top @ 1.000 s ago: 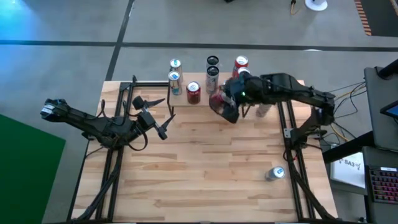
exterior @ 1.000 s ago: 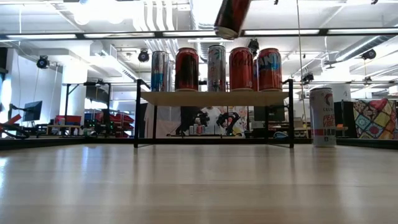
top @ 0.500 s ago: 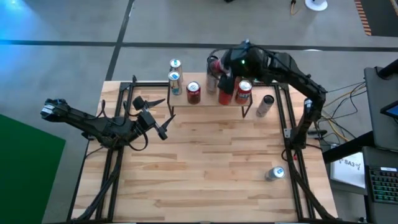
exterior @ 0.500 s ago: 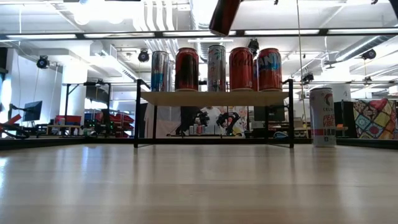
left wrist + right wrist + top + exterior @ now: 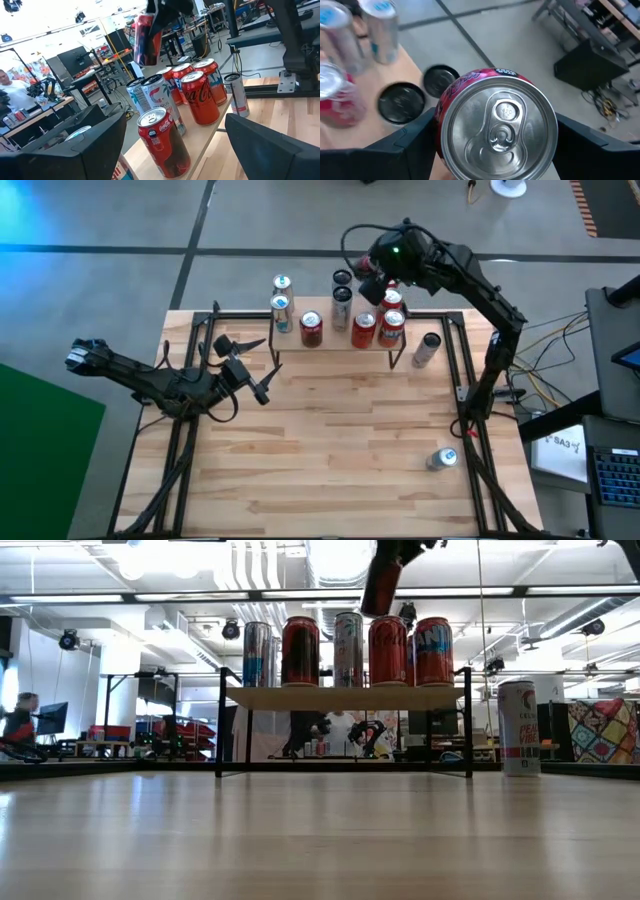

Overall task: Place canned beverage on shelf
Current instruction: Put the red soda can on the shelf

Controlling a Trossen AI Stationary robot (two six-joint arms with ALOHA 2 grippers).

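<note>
The shelf (image 5: 345,698) stands at the table's far edge and carries several upright cans: silver-blue ones (image 5: 282,313), red ones (image 5: 363,328) and a tall dark one (image 5: 342,305). My right gripper (image 5: 380,272) is high over the shelf's far side, shut on a red-pink canned beverage (image 5: 382,582). That beverage can also shows above the shelf in the left wrist view (image 5: 146,35). My left gripper (image 5: 252,367) waits open at the table's left, level, facing the shelf. My right gripper pinches the can's side wall (image 5: 440,135) between its two fingers (image 5: 415,150), one on each side, just below the top rim. The fingers slant down from the right. The can is lifted clear above the shelf's cans and tilted, its silver top (image 5: 497,125) facing the wrist.
One pale can (image 5: 428,348) stands on the table just right of the shelf, and another (image 5: 441,459) stands near the right edge. The slatted tabletop (image 5: 330,440) in the middle and near side is free. A person (image 5: 18,720) sits far off in the room.
My right gripper has swung with the can from the shelf's near side over the standing cans toward the table's far edge, rising a little and turning. The can stays tilted and clear of the other cans. The left arm has kept still.
</note>
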